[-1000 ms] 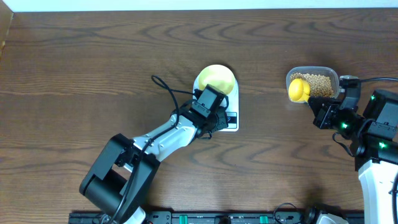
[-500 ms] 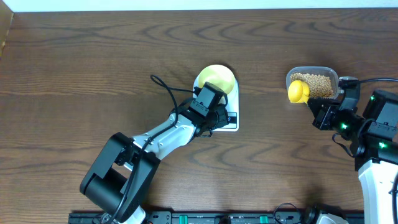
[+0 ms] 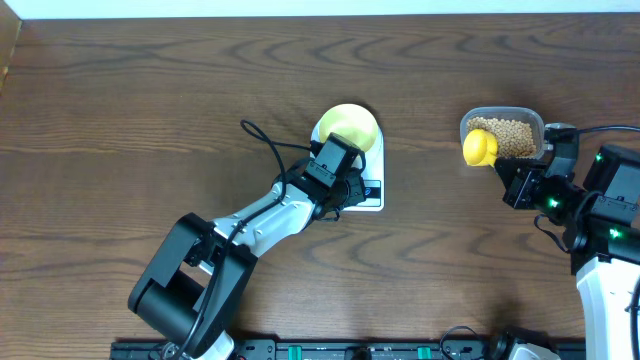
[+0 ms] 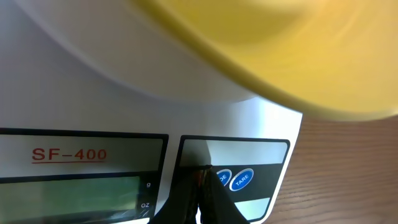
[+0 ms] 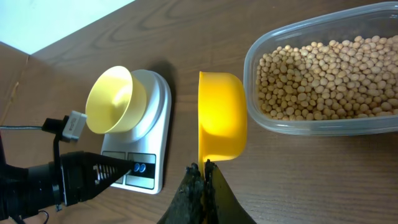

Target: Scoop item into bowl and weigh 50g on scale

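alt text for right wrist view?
Right pincer grips a yellow scoop beside a clear tub of beans. Farther left, an empty pale-yellow bowl sits on a white scale, with the left pincer at its buttons.

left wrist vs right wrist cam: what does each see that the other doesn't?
Left wrist only: the readable SF-400 label and TARE button. Right wrist only: the tub of beans, the scoop in the right gripper, and the bowl seen empty inside. Both: the scale, the bowl on it, and the left gripper at the buttons.
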`<state>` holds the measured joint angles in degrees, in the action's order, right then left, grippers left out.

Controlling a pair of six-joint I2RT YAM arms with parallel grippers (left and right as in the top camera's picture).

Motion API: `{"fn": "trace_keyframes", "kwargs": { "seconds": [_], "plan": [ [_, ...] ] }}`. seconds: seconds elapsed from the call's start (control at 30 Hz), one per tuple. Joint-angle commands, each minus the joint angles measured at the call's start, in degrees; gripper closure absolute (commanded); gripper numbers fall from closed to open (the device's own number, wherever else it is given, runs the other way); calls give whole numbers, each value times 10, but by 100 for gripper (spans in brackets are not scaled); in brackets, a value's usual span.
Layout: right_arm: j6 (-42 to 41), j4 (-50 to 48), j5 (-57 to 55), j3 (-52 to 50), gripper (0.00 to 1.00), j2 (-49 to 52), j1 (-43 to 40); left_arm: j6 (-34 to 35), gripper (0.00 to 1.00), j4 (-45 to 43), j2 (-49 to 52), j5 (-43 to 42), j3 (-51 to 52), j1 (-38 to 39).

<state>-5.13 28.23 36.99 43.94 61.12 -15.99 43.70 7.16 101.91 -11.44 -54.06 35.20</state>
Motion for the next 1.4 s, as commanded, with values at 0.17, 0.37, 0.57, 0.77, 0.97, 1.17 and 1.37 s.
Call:
{"fn": "trace_keyframes", "kwargs": {
  "seconds": [0.17,0.37,0.57,0.77,0.97,1.17,1.37],
  "plan": [
    [12,1,0,11,99,0,3,6,92,1,28,16,-2,-3],
    [16,1,0,11,99,0,3,5,93,2,31,16,-2,-3],
    [27,10,-5,11,99,0,3,-9,93,30,-34,16,-2,-24],
    [26,12,-4,11,99,0,3,-88,93,115,-171,16,-2,-20],
    [26,16,83,11,99,0,3,-253,76,185,-337,16,-2,-87],
    [26,16,101,11,99,0,3,-285,3,215,-449,78,-2,-222],
    [24,21,101,11,99,0,3,-418,3,283,-469,6,-4,-263]
  ]
}}
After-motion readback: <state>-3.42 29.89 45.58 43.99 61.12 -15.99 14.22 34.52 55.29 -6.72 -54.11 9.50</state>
